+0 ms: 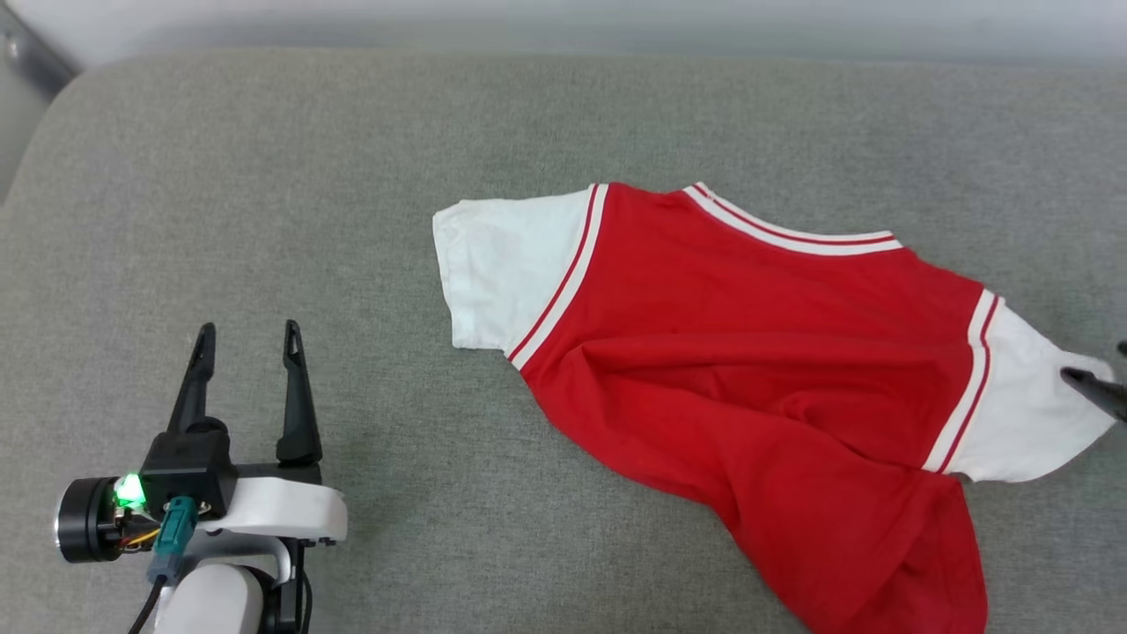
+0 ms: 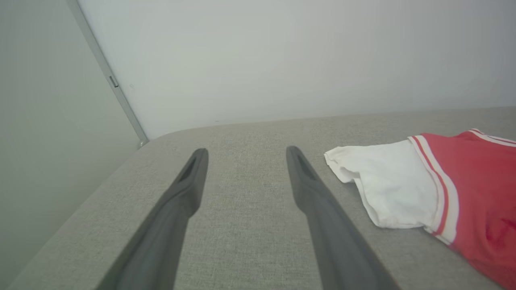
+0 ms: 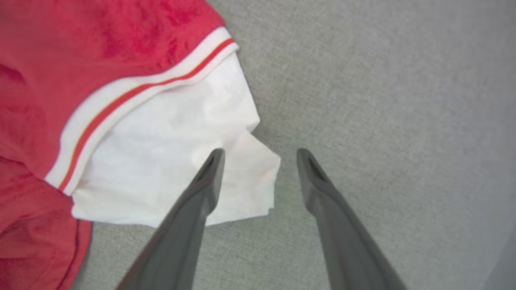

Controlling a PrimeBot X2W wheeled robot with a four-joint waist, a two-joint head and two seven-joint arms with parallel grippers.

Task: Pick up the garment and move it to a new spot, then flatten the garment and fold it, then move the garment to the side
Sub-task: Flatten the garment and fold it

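Note:
The garment [image 1: 748, 352], a red T-shirt with white sleeves and striped trim, lies rumpled on the grey cushion, its body bunched toward the lower right. My left gripper [image 1: 249, 345] stands open at the lower left, well apart from the near white sleeve [image 2: 387, 185]. In the right wrist view my right gripper [image 3: 258, 155] is open over the edge of the other white sleeve [image 3: 169, 161], one finger above the cloth and the other over bare cushion, nothing held. One right fingertip [image 1: 1092, 387] shows at the head view's right edge.
The grey fabric cushion [image 1: 352, 176] spreads wide to the left and behind the shirt. Its rounded far-left corner [image 2: 161, 139] meets a pale wall with a metal strip [image 2: 117, 92]. The far edge runs along the top of the head view.

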